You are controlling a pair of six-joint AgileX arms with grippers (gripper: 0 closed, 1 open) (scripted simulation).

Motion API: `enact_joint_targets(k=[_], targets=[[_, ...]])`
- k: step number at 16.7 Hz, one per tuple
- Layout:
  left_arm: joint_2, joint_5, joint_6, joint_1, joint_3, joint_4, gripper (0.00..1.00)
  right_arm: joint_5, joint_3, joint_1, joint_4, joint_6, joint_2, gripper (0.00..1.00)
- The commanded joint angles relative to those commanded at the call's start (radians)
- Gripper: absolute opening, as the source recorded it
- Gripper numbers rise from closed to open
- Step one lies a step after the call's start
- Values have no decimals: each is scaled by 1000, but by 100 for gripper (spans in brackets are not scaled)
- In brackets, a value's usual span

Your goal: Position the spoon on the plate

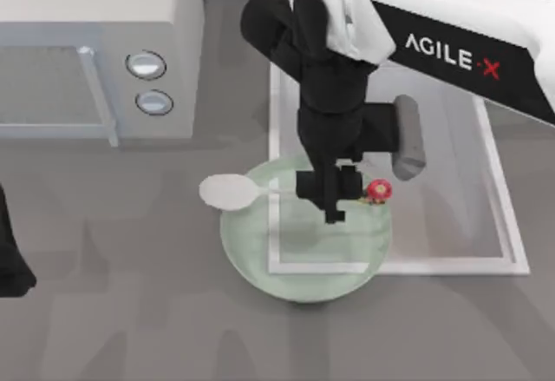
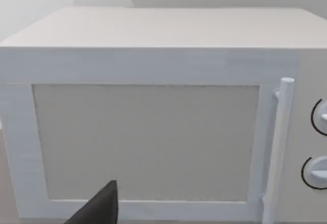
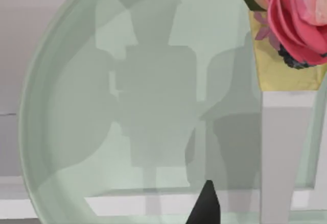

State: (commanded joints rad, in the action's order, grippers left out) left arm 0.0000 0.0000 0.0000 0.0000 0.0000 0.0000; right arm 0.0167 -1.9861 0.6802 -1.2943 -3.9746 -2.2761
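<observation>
At the far left edge of the top view, the left arm is seen parked low beside the worktop; whether its gripper is spread or pressed together cannot be told. Its wrist camera is faced by a white microwave with a vertical door handle and two dials.

Near the middle, the plate is seen lying on the worktop, its right part overlapping a white-framed mat. The spoon is held above the plate's upper part: its oval bowl juts past the left rim, the handle runs rightward, and the red ornament sits near the right rim.

The right arm is stretched in from the upper right, its forearm bent down steeply over the plate. The right gripper is held over the spoon's handle, just left of the ornament; the handle is pinched in it. In the right wrist view the ornament is seen close up above the plate.
</observation>
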Motion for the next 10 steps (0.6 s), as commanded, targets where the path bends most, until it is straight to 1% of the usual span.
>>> enact_joint_targets(k=[10], targets=[[0, 0, 0, 0, 0, 0, 100, 44, 34, -53, -44, 18, 90, 0]])
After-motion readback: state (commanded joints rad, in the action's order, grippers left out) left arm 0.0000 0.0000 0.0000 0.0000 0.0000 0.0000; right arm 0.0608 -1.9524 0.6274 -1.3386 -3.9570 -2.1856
